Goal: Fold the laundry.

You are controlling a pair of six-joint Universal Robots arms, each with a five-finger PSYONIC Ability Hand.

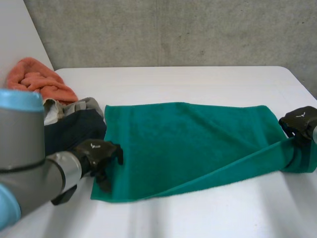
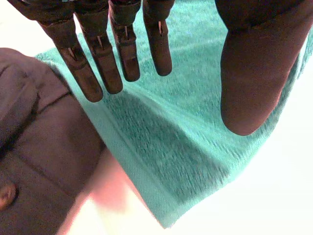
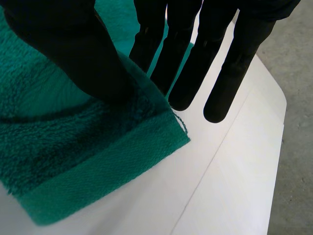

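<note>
A green towel (image 1: 188, 144) lies spread across the middle of the white table (image 1: 198, 84). Its near edge rises in a slanted fold toward the right. My left hand (image 1: 96, 151) hovers over the towel's left edge near the front left corner. In the left wrist view its fingers (image 2: 122, 49) are straight and apart from the thumb, above the towel (image 2: 195, 122) and holding nothing. My right hand (image 1: 299, 120) is at the towel's right end. There the thumb (image 3: 73, 49) presses a corner of the towel (image 3: 58, 147) against straight fingers behind it.
A dark garment (image 1: 74, 126) lies just left of the towel, close beside my left hand's fingers (image 2: 34, 147). A grey-beige cloth (image 1: 64, 106) and an orange cloth (image 1: 37, 82) are piled behind it. The table's right edge (image 3: 274, 147) runs close to my right hand.
</note>
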